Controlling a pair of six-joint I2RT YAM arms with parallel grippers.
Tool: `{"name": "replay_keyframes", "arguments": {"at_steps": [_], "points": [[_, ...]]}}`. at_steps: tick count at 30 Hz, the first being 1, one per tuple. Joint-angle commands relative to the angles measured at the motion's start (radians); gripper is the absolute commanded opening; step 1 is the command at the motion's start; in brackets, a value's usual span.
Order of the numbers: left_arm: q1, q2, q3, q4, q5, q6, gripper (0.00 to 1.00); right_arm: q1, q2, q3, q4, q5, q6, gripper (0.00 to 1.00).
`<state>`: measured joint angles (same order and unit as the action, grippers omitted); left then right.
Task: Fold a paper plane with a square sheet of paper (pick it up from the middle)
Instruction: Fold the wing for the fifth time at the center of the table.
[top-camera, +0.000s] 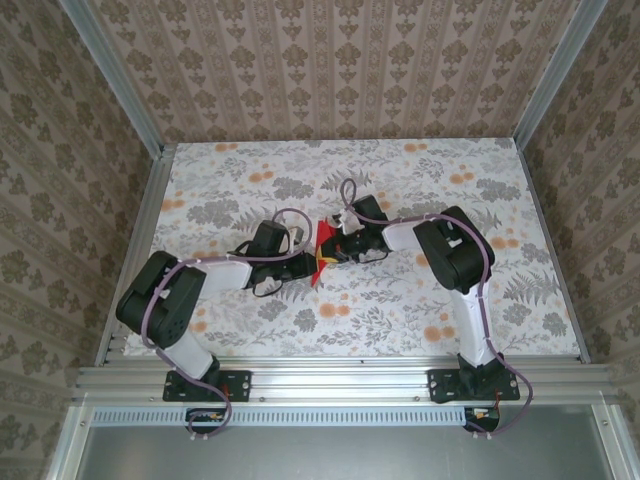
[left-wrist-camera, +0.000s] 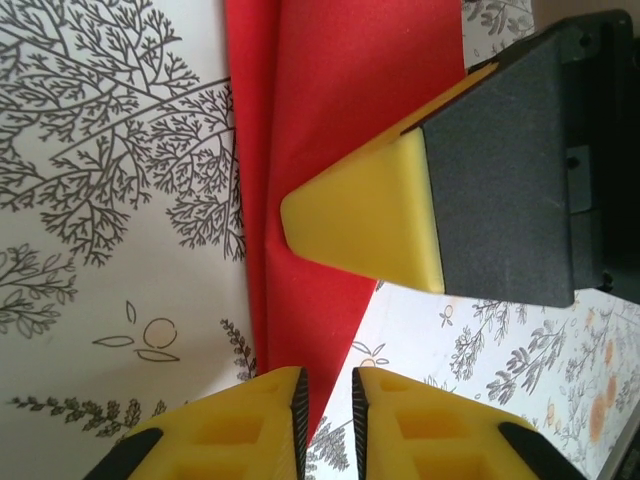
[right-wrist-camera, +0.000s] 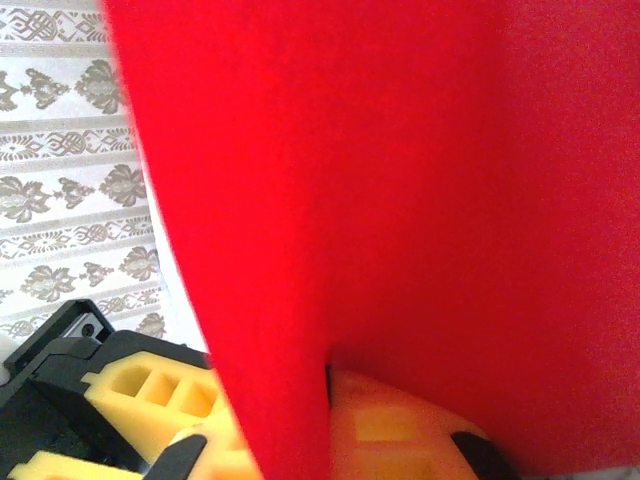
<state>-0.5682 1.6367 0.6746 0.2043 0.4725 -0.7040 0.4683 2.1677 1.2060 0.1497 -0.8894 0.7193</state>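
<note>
The red paper (top-camera: 322, 240) is folded into a narrow pointed shape with a long crease and sits at mid-table between both arms. In the left wrist view the paper (left-wrist-camera: 320, 120) tapers down to a tip that reaches the narrow gap of my left gripper (left-wrist-camera: 328, 405), whose jaws stand slightly apart, open. A yellow finger (left-wrist-camera: 365, 225) of the right gripper lies over the paper there. In the right wrist view a raised red flap (right-wrist-camera: 380, 180) stands in the jaws of my right gripper (right-wrist-camera: 326, 388), which is shut on it. From above, the left gripper (top-camera: 300, 264) and right gripper (top-camera: 330, 248) nearly touch.
The table (top-camera: 420, 300) has a floral cloth and is walled by patterned panels (top-camera: 330, 60) on three sides. An aluminium rail (top-camera: 340, 378) runs along the near edge by the arm bases.
</note>
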Motion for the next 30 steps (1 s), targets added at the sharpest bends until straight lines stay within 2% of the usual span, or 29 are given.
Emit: {"name": "replay_keyframes", "arguments": {"at_steps": [1,13,30], "points": [[0.007,0.025,-0.007,0.051,0.029,-0.019,0.2,-0.003,0.034,0.024,-0.044,-0.041,-0.038,0.07],[0.007,0.063,0.0,0.055,0.03,-0.008,0.18,-0.005,0.051,0.047,-0.096,0.003,-0.041,0.14],[0.004,0.079,0.0,0.063,0.028,-0.012,0.18,-0.005,0.066,0.067,-0.171,0.078,-0.044,0.13]]}}
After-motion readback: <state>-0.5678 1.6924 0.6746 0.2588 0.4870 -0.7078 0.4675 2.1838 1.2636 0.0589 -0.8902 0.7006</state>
